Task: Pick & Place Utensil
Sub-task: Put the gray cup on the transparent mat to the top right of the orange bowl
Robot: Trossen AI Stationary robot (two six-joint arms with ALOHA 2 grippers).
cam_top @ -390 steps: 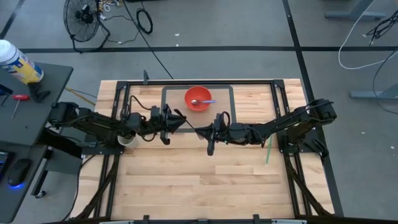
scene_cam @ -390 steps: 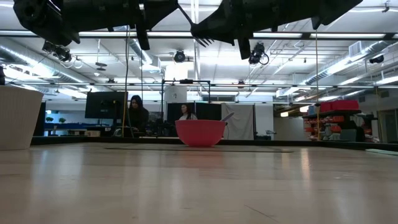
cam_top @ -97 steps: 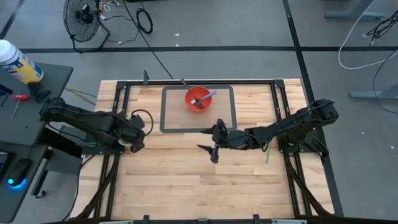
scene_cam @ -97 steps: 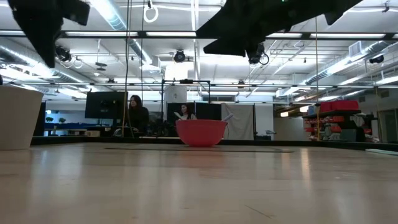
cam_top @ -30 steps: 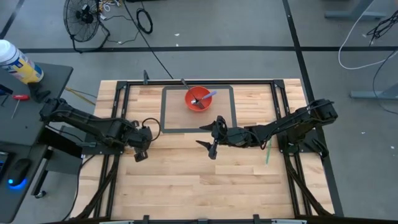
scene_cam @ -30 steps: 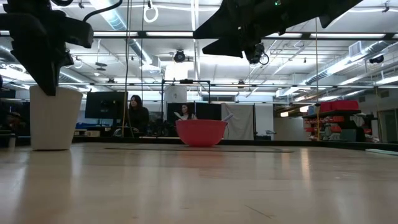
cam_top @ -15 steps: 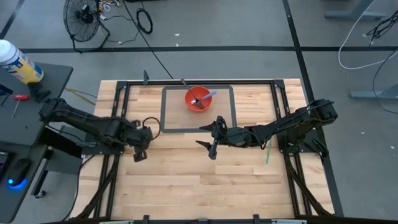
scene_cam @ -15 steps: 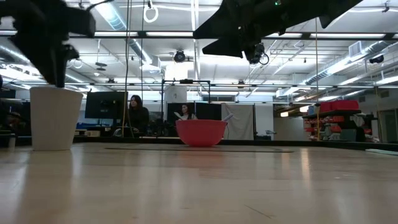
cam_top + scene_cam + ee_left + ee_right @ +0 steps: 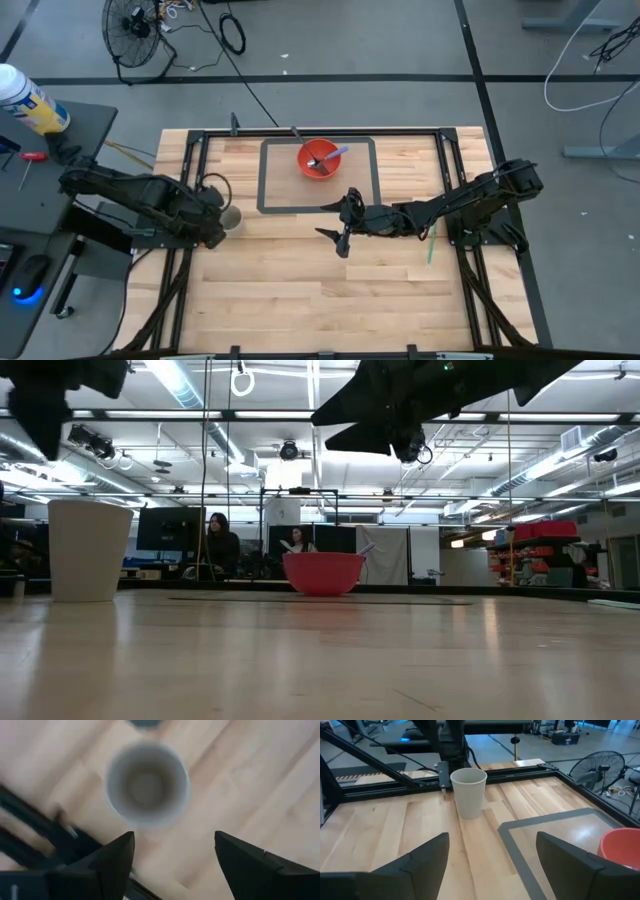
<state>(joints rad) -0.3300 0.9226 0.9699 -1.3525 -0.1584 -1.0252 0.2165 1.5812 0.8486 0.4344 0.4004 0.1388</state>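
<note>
A white cup [image 9: 230, 218] stands upright on its base on the wooden table, left of centre; it also shows in the low view [image 9: 90, 548] and the right wrist view [image 9: 468, 792]. My left gripper [image 9: 174, 837] hovers open just above it and a little to its left, touching nothing. A red bowl [image 9: 316, 162] sits at the far middle with a purple utensil [image 9: 336, 153] leaning in it. My right gripper [image 9: 342, 236] hangs open over the table's middle, above the surface.
A grey taped rectangle [image 9: 262, 180] frames the bowl. A green utensil [image 9: 431, 246] lies on the wood at the right. Black frame rails [image 9: 190, 160] run along the table's sides. People sit in the room beyond the far edge [image 9: 220, 545].
My left gripper has opened and let go of the white cup, then risen and drawn back toward the table's left edge. The cup stays standing upright on the table where it was set.
</note>
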